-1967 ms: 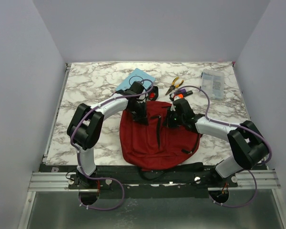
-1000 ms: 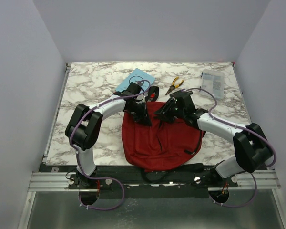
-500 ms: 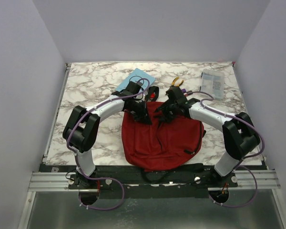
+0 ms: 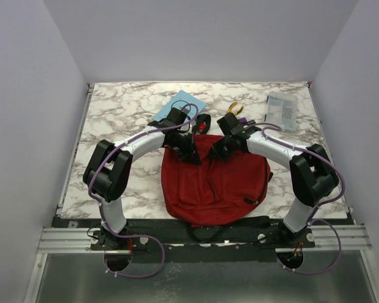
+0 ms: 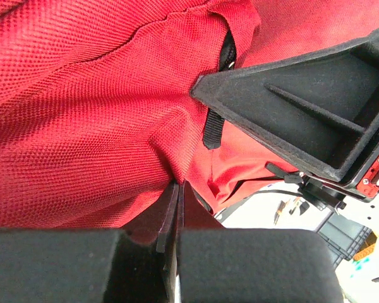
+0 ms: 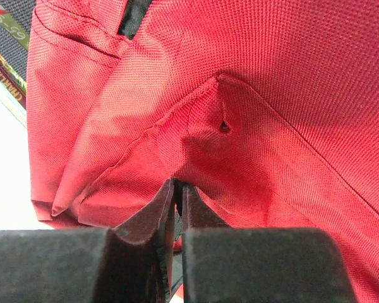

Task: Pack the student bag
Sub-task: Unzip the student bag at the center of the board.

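Observation:
The student bag, a dark red fabric backpack with black straps, lies flat on the marble table's near middle. My left gripper is shut on a pinch of red fabric at the middle of the bag's far part; the left wrist view shows the pinched bag fabric at my closed left gripper. My right gripper is shut on bag fabric at the far middle edge; the right wrist view shows a fold of the bag in my closed right gripper. The two grippers are close together.
A light blue book lies behind the left arm. Yellow-handled pliers and a clear plastic case lie at the back right. A small red and black item lies behind the bag. Side walls close in the table.
My right gripper has turned but stayed about where it was. The left gripper has hardly moved.

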